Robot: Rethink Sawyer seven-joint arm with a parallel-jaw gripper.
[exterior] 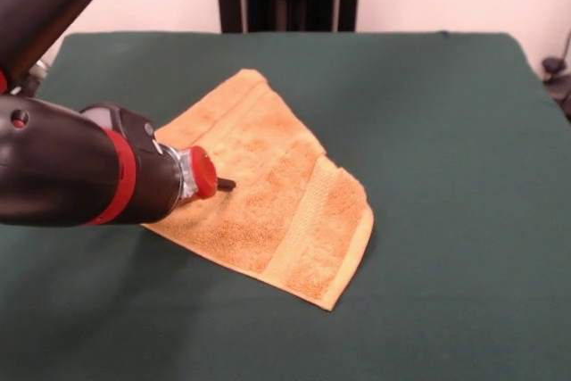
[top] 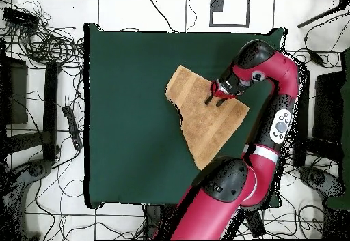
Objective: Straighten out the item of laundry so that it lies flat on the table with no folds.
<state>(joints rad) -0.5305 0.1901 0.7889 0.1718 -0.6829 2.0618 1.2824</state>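
Overhead view: the dark green surface (top: 130, 115) fills the middle, with tangled cables (top: 41, 40) on the pale floor (top: 123, 9) to one side. The red and black arm (top: 273, 108) bends over the surface's edge and hides part of it. The golden-orange towel (top: 205, 119) lies on the surface near that edge, one corner doubled over, a woven band (exterior: 308, 207) across it. The claw (exterior: 225, 184) sits over the towel; it is open.
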